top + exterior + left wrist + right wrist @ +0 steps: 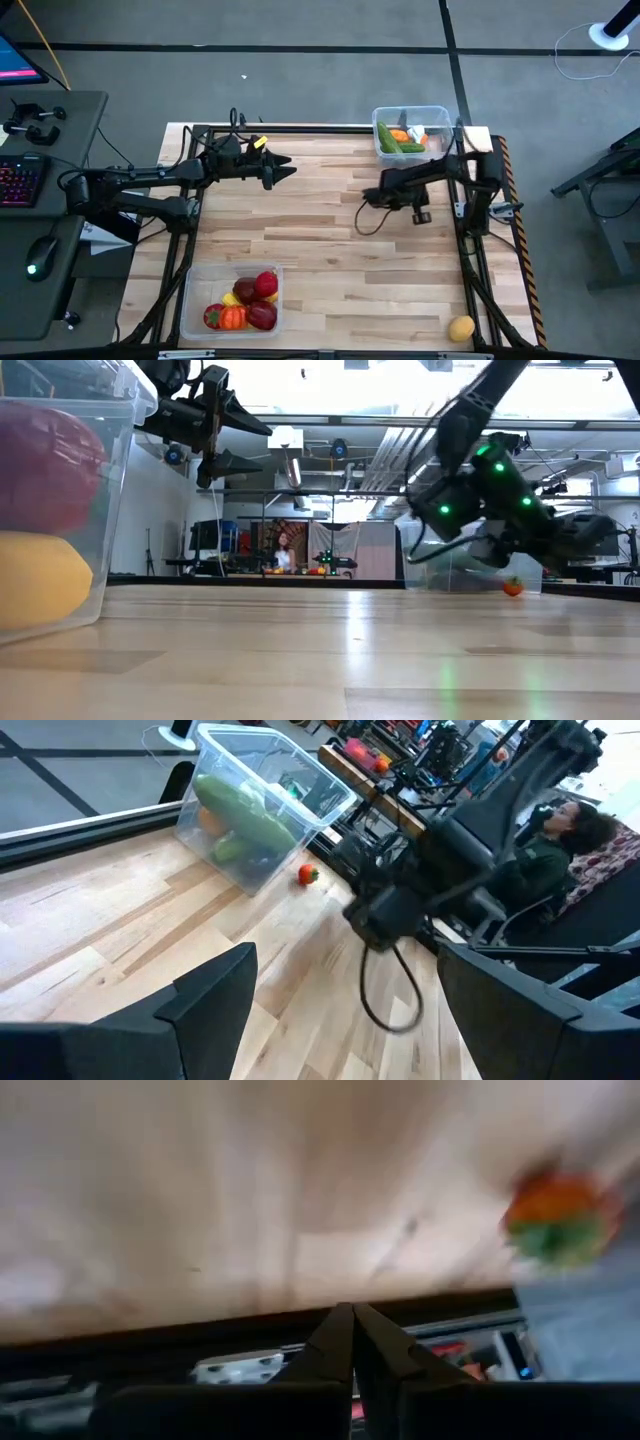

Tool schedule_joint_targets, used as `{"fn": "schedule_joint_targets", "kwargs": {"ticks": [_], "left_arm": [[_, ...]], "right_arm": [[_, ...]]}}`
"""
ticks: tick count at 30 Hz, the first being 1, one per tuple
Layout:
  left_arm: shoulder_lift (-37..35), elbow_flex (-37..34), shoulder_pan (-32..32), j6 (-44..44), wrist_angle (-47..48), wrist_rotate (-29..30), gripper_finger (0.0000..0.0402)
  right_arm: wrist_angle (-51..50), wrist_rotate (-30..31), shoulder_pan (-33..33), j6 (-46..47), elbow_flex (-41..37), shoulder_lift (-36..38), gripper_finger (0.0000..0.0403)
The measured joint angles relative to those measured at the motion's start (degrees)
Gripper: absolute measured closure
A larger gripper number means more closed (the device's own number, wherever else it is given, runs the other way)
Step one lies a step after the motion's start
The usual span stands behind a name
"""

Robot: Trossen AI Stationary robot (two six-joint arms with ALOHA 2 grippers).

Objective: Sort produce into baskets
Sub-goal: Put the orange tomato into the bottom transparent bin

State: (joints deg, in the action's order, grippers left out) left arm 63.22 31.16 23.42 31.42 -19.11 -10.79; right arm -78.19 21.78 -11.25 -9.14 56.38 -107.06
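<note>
Two clear baskets are seen on the wooden worktop point(330, 250) in the high view. The far basket point(441, 113) stands at the far right corner and holds green cucumbers point(386, 137) and an orange piece point(399, 136). The near basket point(195, 300) stands at the near left and is filled with red, orange and yellow produce, among them a red pepper point(265, 285) and a dark red fruit point(262, 316). A yellow lemon point(461, 328) lies alone at the near right corner of the worktop, well apart from both baskets.

A small red tomato point(308, 874) with a green top is seen just beside the far basket on the bare wood; it is also shown in the low view and the right wrist view.

The left claw point(287, 168) is held above the worktop's far left part, its fingers point(215, 988) spread wide with nothing between them. The right claw point(366, 197) is positioned near the far basket over the worktop, its fingers point(335, 1345) pressed together at the tips and empty, with the tomato lying near but apart from them.

A person is seated in the room beyond the worktop.
</note>
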Motion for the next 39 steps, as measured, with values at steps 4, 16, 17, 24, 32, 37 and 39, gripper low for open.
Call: {"fn": "schedule_joint_targets", "kwargs": {"ticks": [4, 16, 17, 24, 32, 37, 39], "left_arm": [[0.0, 0.0, 0.0, 0.0, 0.0, 0.0, 0.0101], [0.0, 0.0, 0.0, 1.3, 0.0, 0.0, 0.0101], [0.0, 0.0, 0.0, 1.4, 0.0, 0.0, 0.0101], [0.0, 0.0, 0.0, 2.2, 0.0, 0.0, 0.0101], [0.0, 0.0, 0.0, 1.5, 0.0, 2.5, 0.0101], [0.0, 0.0, 0.0, 1.5, 0.0, 2.6, 0.0101], [0.0, 0.0, 0.0, 1.5, 0.0, 2.6, 0.0101]], "right_arm": [[2.5, 4.3, -5.5, 2.9, -5.3, 3.9, 0.0403], [15.3, 13.3, -13.0, -1.8, -6.9, 5.9, 0.0403], [15.9, 13.3, -12.8, -2.3, -6.5, 5.9, 0.0403], [16.7, 9.2, -9.3, -2.0, -4.6, 5.9, 0.0403], [20.2, 0.9, 0.6, 1.7, -4.6, 5.9, 0.0403], [19.4, -4.2, 8.2, 6.6, -4.0, 8.0, 0.0403], [19.2, -6.3, 9.9, 14.8, -4.3, 11.6, 0.0403]]}}
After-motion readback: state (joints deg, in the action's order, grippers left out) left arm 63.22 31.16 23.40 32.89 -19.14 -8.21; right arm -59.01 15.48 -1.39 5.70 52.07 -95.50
